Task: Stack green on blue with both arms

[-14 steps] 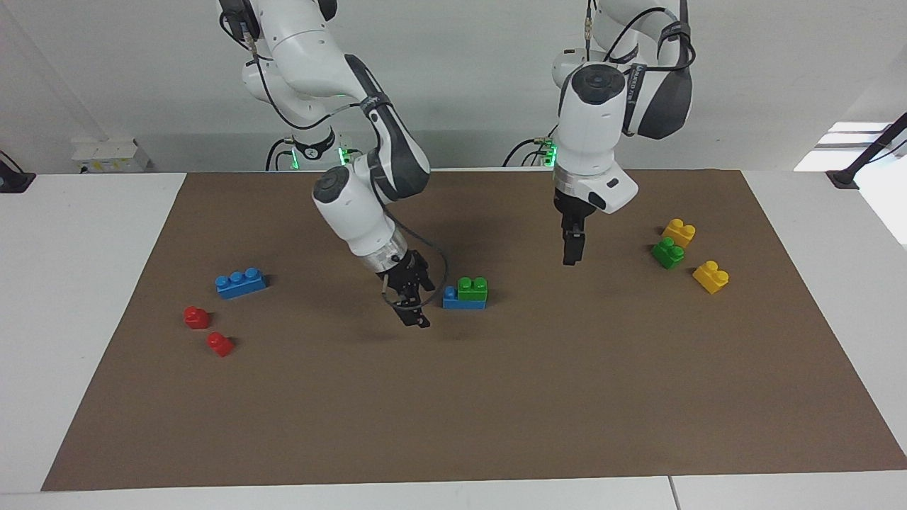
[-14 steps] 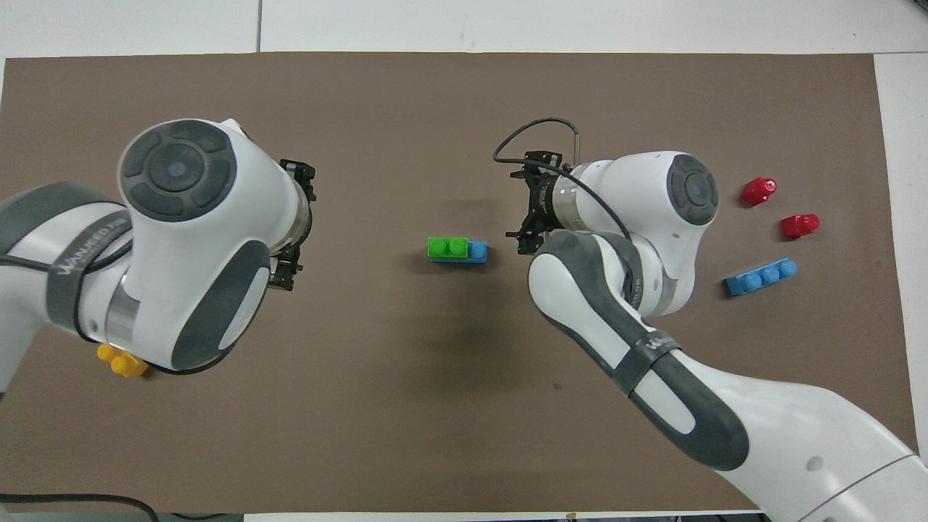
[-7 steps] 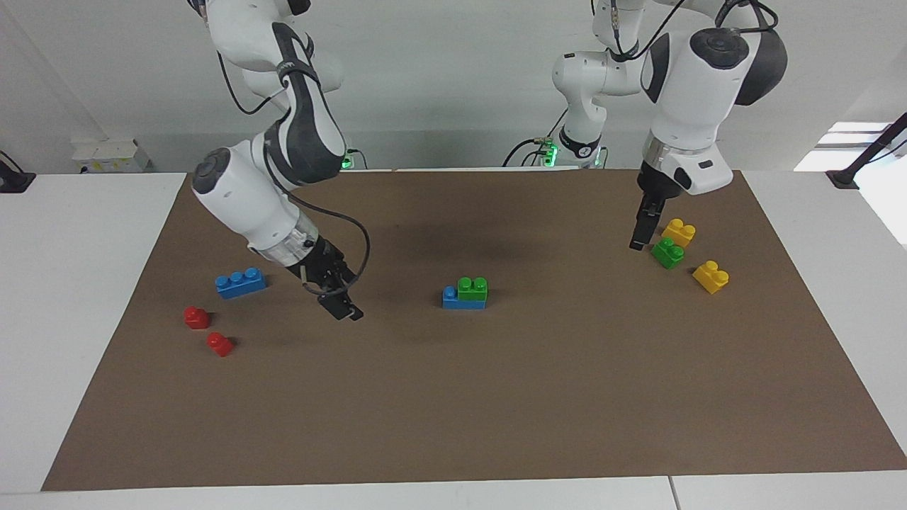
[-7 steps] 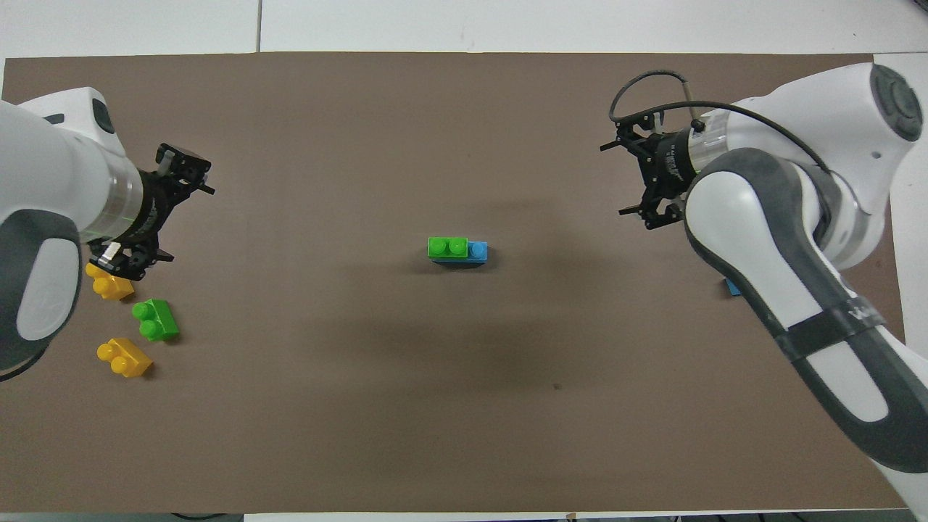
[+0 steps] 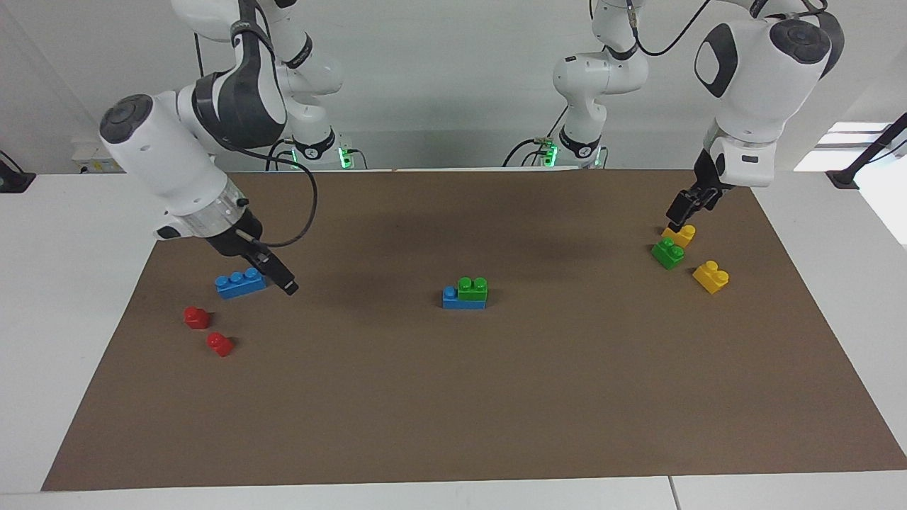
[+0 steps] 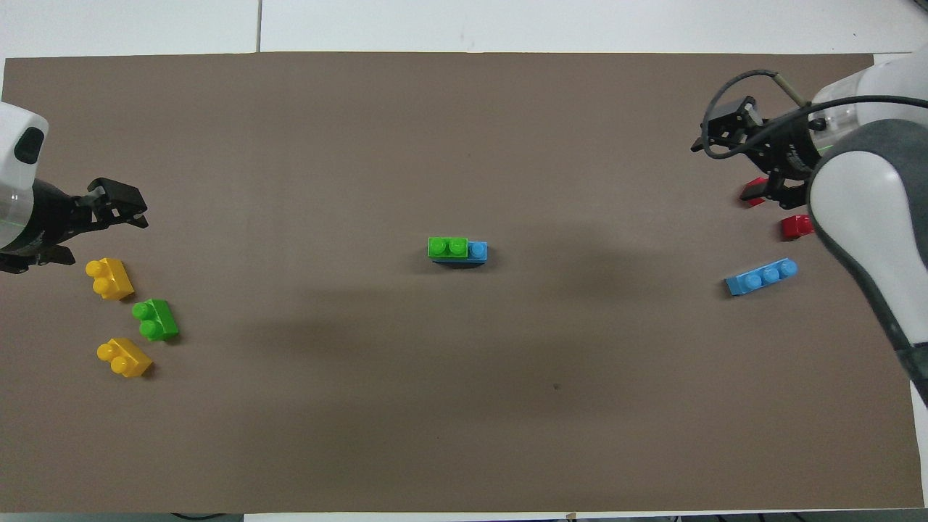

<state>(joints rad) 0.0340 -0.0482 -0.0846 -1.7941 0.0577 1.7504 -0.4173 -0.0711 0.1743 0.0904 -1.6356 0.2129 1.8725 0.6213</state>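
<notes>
At frame center you see green (image 5: 472,287) stacked on blue (image 5: 451,297). Your left gripper (image 5: 679,215) hangs upper right, your right gripper (image 5: 282,279) middle left, both released and empty.

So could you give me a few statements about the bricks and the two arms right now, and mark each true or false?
1. A green brick sits on a blue brick in the middle of the brown mat. True.
2. The left gripper holds a yellow brick. False: it is empty, fingers open, over the yellow brick nearest the robots.
3. A second green brick lies between two yellow ones. True.
4. The right gripper grips the second blue brick. False: it is open and holds nothing, beside that brick.
5. Three red bricks lie on the mat. False: two red bricks.
</notes>
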